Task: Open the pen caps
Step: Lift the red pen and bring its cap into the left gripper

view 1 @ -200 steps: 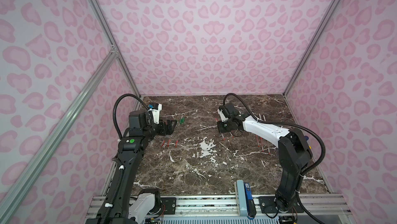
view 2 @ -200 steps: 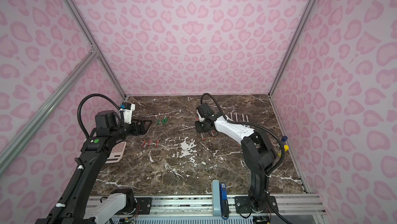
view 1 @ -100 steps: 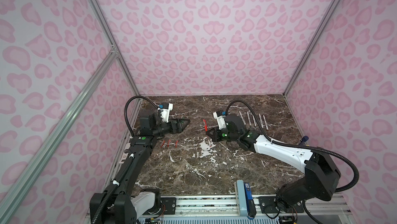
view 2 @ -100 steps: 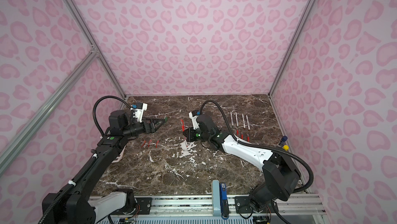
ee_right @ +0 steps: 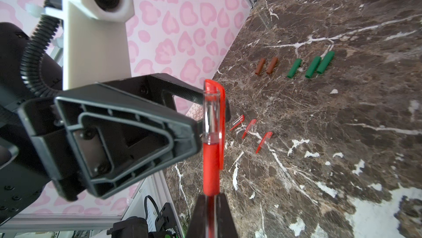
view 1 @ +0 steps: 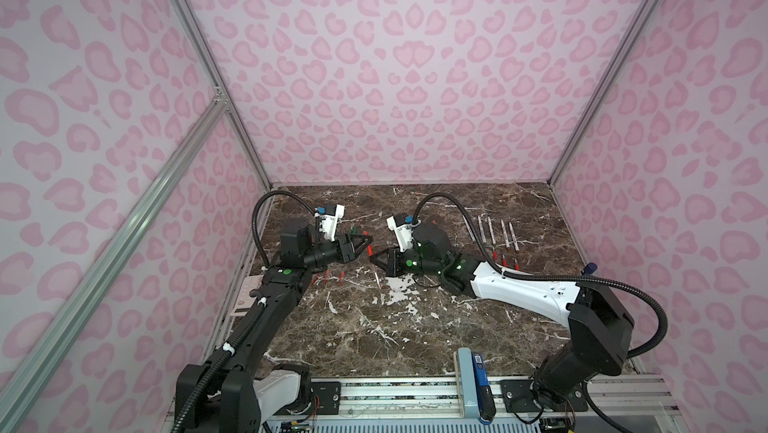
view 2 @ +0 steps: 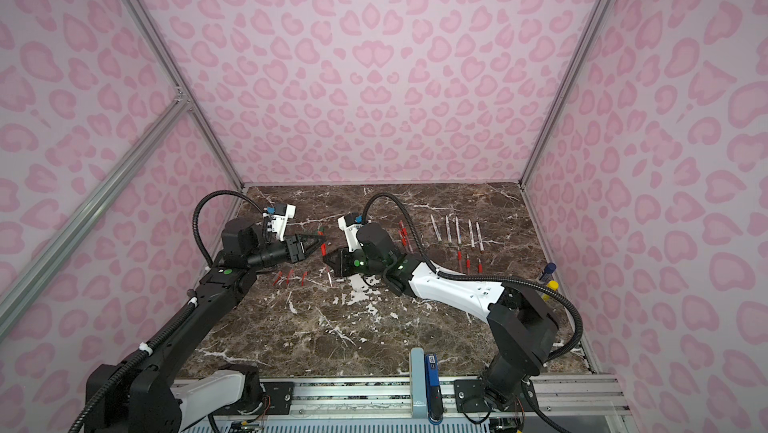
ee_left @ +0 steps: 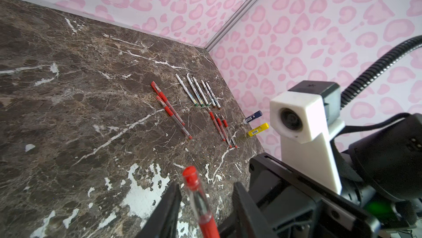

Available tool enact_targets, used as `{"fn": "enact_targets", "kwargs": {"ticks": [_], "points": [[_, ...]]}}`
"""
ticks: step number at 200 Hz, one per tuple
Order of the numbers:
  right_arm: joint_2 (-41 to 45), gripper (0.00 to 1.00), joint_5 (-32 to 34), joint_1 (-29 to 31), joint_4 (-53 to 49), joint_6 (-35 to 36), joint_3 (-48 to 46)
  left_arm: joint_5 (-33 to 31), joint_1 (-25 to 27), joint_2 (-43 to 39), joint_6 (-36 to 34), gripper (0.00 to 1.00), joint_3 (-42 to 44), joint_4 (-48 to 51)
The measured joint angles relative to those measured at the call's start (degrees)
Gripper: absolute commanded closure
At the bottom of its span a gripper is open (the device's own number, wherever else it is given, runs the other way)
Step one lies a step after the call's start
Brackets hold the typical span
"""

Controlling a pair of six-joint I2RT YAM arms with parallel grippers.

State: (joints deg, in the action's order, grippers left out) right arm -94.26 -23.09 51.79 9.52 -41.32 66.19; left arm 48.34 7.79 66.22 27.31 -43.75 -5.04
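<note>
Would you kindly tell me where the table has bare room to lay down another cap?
The near half of the table, between the arm bases and in front of the loose red caps, is bare. So is the strip along the far wall. Crowded: the right side with white pens and red pens, and far left by the green caps.

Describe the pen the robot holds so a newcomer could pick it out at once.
Over the dark marble table, look left of centre, toward the back. There the right gripper is shut on a clear pen with a red grip, its red cap between the left gripper's parted jaws. The other pens lie flat on the table; only this one is lifted.
</note>
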Motion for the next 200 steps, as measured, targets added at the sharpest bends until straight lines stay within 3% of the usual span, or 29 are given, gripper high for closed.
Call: {"fn": "enact_targets", "kwargs": {"ticks": [33, 85, 109, 132, 156, 181, 200], "points": [[-1.9, 1.00, 0.2, 0.5, -2.0, 1.5, 2.8, -0.6, 0.2, 0.0, -0.1, 0.96, -0.3, 0.5], [-3.0, 1.00, 0.6, 0.9, -3.3, 2.5, 3.9, -2.3, 0.2, -0.1, -1.0, 0.96, -0.7, 2.3], [-3.2, 0.84, 0.8, 1.0, -3.1, 2.7, 4.0, -2.4, 0.2, -0.1, -1.0, 0.96, -0.7, 2.4], [-3.9, 0.81, 1.2, 1.4, -4.7, 3.5, 5.4, -2.7, 0.2, -0.1, -0.8, 0.97, -0.9, 2.1], [-5.5, 0.83, 1.4, 1.6, -5.2, 3.9, 6.4, -2.7, 0.2, -0.1, -0.3, 0.96, -0.9, 1.8], [-6.6, 0.99, 0.8, 1.7, -4.8, 4.4, 6.5, -3.1, 0.1, -0.1, -0.3, 0.96, -1.0, 2.2], [-6.7, 1.00, 0.9, 1.7, -4.1, 4.5, 6.1, -3.4, 0.0, -0.2, -0.3, 0.80, -0.9, 2.4]]}}
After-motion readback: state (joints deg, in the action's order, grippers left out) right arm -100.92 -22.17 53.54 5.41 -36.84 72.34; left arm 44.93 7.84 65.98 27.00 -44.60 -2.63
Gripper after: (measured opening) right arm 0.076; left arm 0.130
